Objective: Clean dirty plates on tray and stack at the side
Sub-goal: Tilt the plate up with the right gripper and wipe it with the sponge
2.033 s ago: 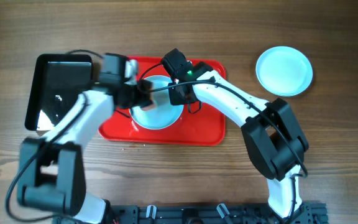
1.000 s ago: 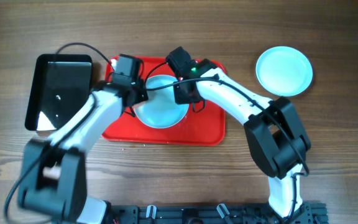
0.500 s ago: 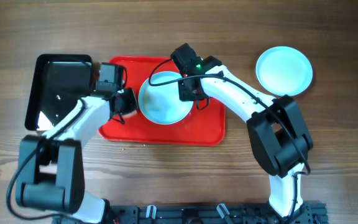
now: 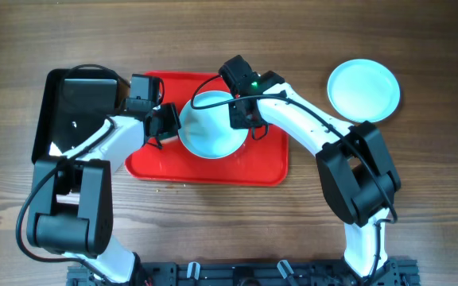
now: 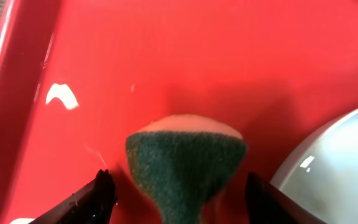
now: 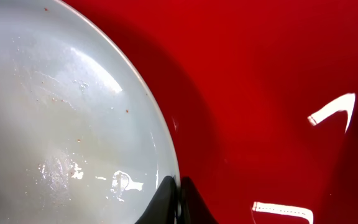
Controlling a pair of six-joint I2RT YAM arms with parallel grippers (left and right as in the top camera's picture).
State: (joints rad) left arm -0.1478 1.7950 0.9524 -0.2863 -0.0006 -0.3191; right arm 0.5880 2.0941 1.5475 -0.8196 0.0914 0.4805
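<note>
On the tray: we take the red tray (image 4: 213,167) as landmark for everything below.
Plate in work: one plate (image 4: 211,125) sits over the tray's middle, tipped up on edge by our reading; the right wrist view shows its rim (image 6: 135,93) raised off the red floor with a shadow under it.
Right gripper: right gripper (image 4: 241,119) at the plate's right edge, over the tray's upper middle; jaws pinched tight on the plate rim (image 6: 169,186). We judge it holds the plate tilted so the face can be wiped.
Left gripper: left gripper (image 4: 162,125) over the tray's left part, just beside the plate's left edge; fingers (image 5: 101,193) stand wide apart.
Sponge: green-and-pale sponge (image 5: 185,162) stands between the spread fingers on the tray floor, no finger pressing it that we can see; looks let go or not gripped.
Plate state: faint smears and specks on the face (image 6: 55,168); we judge cleaning not finished.
Done plate: a second plate (image 4: 363,90) lies on the table (image 4: 420,199) well right of the tray, likely the stacking spot.
Third plate: we cannot see it.
Black tray: black tray (image 4: 78,111) lies just off the red tray's left side.
Risk: the rim pinch is thin; the plate may slip.
</note>
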